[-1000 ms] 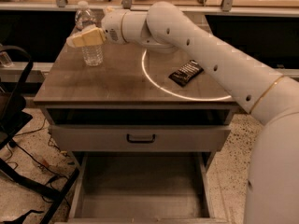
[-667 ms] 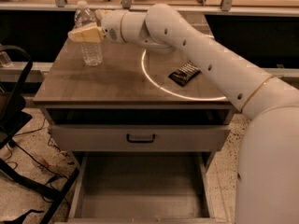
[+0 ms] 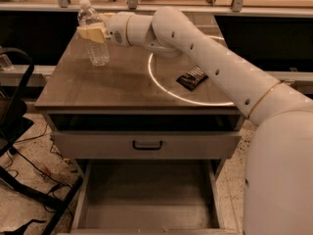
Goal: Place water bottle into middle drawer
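The water bottle (image 3: pixel 98 50), clear and ribbed with a white cap, stands upright at the back left of the wooden tabletop (image 3: pixel 112 84). My gripper (image 3: pixel 93 33) reaches in from the right and is closing around the bottle's upper half, its tan fingers (image 3: pixel 90 34) across the label. The bottle's base is at or just above the tabletop. The middle drawer (image 3: pixel 146 195) is pulled open at the bottom of the cabinet, and its grey floor is bare.
A small black packet (image 3: pixel 193 77) lies on the tabletop to the right, inside a bright ring of light. A closed grey drawer front with a dark handle (image 3: pixel 146 145) sits above the open drawer. Black chair legs and cables (image 3: pixel 19 170) are on the floor to the left.
My gripper has shifted slightly at the bottle. The bottle has stayed in almost the same spot.
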{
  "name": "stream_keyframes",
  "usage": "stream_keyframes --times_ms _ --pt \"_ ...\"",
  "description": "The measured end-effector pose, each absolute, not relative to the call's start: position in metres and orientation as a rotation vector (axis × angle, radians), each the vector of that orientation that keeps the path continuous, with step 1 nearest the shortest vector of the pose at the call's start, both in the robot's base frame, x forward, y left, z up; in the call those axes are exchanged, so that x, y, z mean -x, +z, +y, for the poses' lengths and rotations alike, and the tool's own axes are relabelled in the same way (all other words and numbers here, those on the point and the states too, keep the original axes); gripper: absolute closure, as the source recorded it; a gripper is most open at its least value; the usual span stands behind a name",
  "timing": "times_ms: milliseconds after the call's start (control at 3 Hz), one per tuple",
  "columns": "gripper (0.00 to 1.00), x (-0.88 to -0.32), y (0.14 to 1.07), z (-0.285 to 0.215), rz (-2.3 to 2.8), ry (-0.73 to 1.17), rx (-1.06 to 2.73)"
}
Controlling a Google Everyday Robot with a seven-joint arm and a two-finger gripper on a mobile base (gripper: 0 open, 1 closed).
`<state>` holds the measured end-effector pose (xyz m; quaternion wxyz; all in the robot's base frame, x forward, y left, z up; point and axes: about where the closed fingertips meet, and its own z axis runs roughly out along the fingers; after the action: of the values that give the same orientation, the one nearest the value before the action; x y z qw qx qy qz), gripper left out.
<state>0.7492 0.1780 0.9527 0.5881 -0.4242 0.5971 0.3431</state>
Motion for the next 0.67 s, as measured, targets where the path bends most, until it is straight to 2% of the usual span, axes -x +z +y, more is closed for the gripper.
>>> stream_keyframes --times_ms 333,667 --pt "0.92 -0.7482 0.9524 0.181 1.39 0.803 0.991" --pt "1.0 -0.7475 0.9523 0.183 1.389 0.806 0.993"
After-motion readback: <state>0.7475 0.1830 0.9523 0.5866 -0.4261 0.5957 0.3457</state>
